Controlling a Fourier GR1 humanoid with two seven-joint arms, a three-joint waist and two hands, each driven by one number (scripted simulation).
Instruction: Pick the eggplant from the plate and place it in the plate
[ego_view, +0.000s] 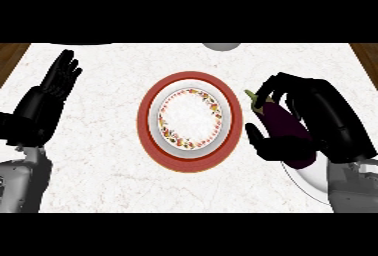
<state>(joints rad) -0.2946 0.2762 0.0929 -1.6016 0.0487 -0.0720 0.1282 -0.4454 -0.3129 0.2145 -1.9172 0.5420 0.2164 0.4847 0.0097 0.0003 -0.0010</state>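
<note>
Head view, looking steeply down on a white marbled table with brown wood showing at both upper corners. At centre lies a red mat, and on it a white plate whose inner rim carries a band of small coloured motifs. The right robot hand is at the right of the view, fingers and thumb curled round a dark purple eggplant; the green stem end points up and toward the centre plate, and the body runs down and to the right between thumb and fingers. The eggplant is just beside the mat's right edge, apart from the centre plate. Below this hand, part of a second white plate shows, largely hidden by the forearm. The left robot hand rests near the left edge, fingers straight and pointing up, holding nothing. A grey rounded object is cut off by the top edge.
</note>
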